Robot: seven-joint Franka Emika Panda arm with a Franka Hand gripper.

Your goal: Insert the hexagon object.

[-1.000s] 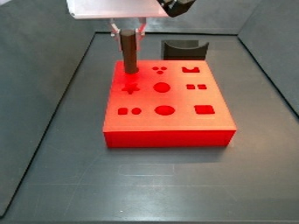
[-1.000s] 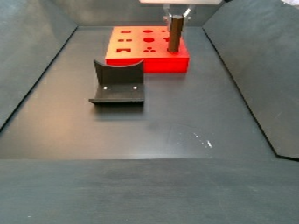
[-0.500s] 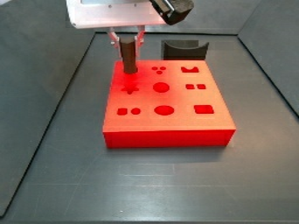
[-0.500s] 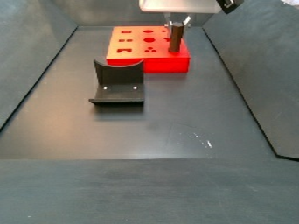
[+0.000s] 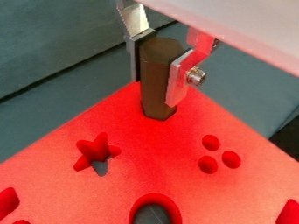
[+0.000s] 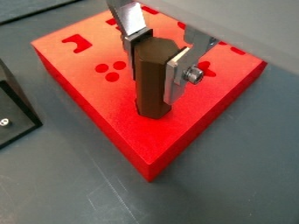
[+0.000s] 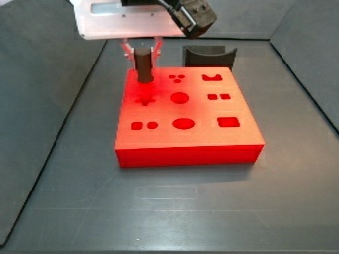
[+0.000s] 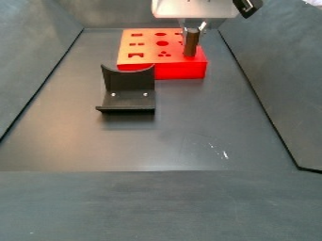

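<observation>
dark reddish-brown, the hexagon object stands upright in my gripper, silver fingers clamped on its upper part. its long axis runs straight down, lower end sunk a little into the red block near the corner — at about 11 o'clock on the block in a side view. i judge the next move is straight down along that axis.

- Your gripper hangs over the block's far left corner, the hexagon object upright between its fingers, touching the top.
- The fixture stands behind the block.
</observation>
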